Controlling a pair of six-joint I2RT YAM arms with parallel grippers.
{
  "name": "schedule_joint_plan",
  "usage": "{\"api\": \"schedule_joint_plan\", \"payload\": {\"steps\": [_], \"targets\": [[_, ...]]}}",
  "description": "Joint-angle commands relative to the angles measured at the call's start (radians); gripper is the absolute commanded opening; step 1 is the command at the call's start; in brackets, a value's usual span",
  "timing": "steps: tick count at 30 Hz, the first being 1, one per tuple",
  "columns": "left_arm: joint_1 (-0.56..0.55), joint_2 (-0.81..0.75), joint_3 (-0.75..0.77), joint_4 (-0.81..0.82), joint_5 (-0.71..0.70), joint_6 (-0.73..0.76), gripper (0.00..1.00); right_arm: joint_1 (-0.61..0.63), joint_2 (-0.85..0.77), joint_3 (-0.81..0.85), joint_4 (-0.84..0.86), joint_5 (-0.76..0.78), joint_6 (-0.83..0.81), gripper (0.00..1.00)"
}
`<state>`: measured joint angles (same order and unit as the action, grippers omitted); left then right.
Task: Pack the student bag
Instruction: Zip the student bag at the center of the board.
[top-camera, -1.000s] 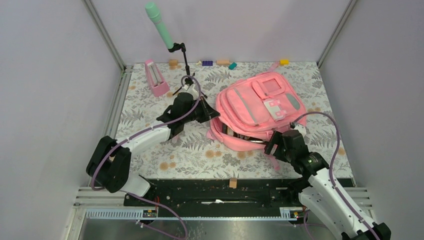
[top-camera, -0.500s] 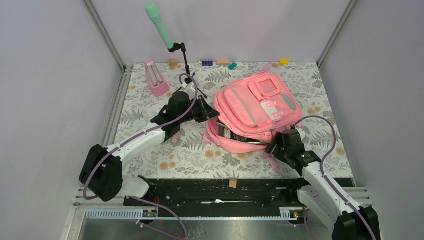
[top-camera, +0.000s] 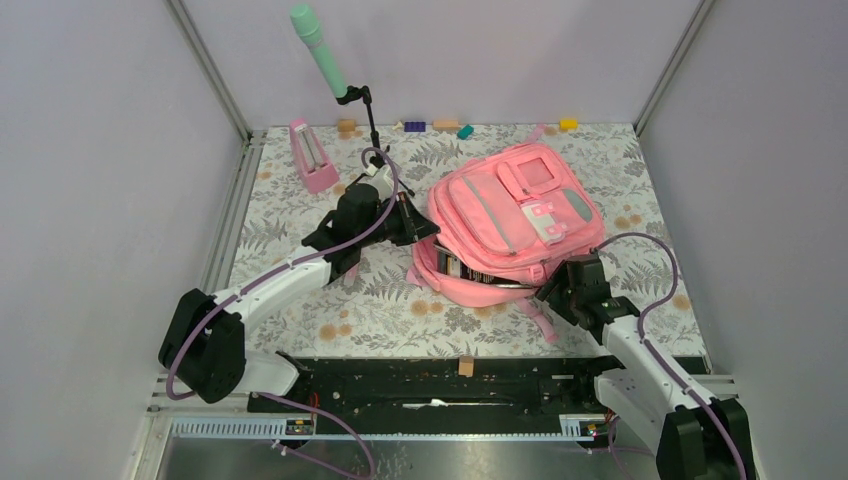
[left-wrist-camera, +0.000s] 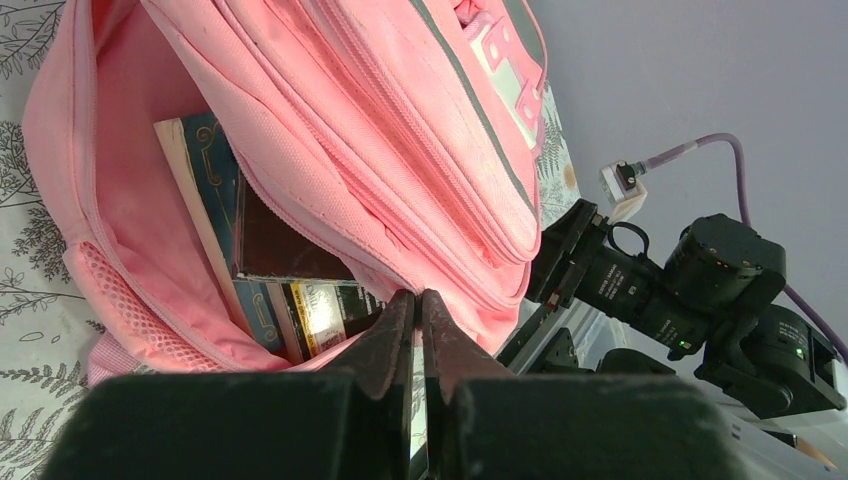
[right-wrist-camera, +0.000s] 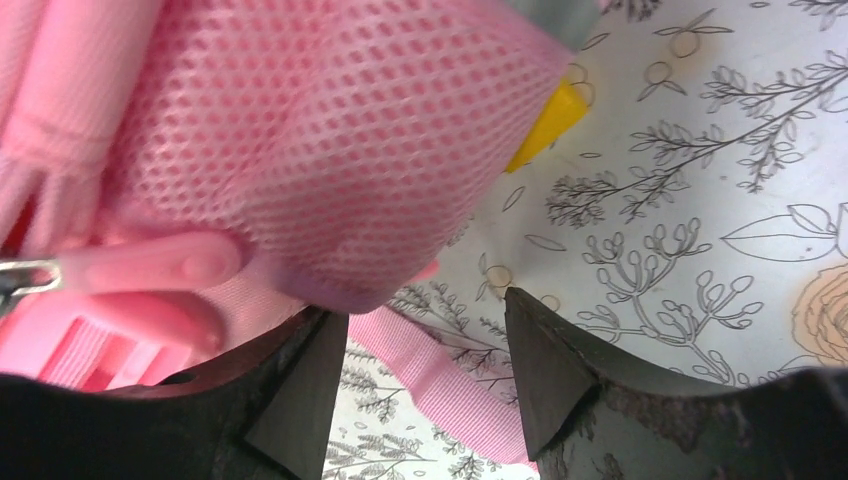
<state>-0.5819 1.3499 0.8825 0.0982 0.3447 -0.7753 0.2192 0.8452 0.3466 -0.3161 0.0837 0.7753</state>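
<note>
Most of the student bag (top-camera: 510, 225) escapes the wrist cameras. The left one catches only its gaping mouth and front panel, and the right one only a bulge of pink mesh pocket (right-wrist-camera: 330, 130) filling the frame just ahead of the right fingers (right-wrist-camera: 545, 370). Those fingers are spread apart and hold nothing, with a pink strap (right-wrist-camera: 430, 375) lying on the floral counter (right-wrist-camera: 700, 250) in the gap between them. The left fingers (left-wrist-camera: 400, 335) are pressed tight together, tips at the upper lip of the bag's opening; whether they nip any cloth I cannot make out. Just beyond them, inside the bag, books (left-wrist-camera: 250, 250) stand on edge, their titles unreadable; from overhead only a dark sliver of them shows. A yellow block (right-wrist-camera: 548, 108) peeks out past the mesh, partly covered by it. Only the overhead view takes in the pink metronome (top-camera: 313, 155) and the green microphone (top-camera: 318, 50) on its stand, both beyond the left fingers, and the small blocks (top-camera: 440, 126) along the far wall.
</note>
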Motion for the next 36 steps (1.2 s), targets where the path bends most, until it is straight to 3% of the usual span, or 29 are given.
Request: {"api": "schedule_joint_plan", "payload": {"steps": [1,6,16,21,25,36], "targets": [[0.003,-0.01,0.06,0.043,0.044,0.024,0.0,-0.024,0.052,0.044,0.033,0.066,0.035,0.65],[0.013,0.004,0.078,0.048,0.054,0.022,0.0,-0.026,0.114,0.047,0.152,0.032,-0.002,0.58],[0.014,0.043,0.082,0.063,0.079,0.025,0.0,-0.026,0.092,0.001,0.286,-0.052,-0.108,0.37],[0.02,0.049,0.081,0.059,0.085,0.035,0.0,-0.025,0.12,0.002,0.297,-0.074,-0.13,0.23],[0.03,0.043,0.075,0.056,0.089,0.041,0.0,-0.026,0.14,0.026,0.293,-0.081,-0.143,0.01],[0.036,0.034,0.069,0.057,0.11,0.038,0.0,0.027,0.067,0.029,0.175,-0.185,-0.142,0.0]]}}
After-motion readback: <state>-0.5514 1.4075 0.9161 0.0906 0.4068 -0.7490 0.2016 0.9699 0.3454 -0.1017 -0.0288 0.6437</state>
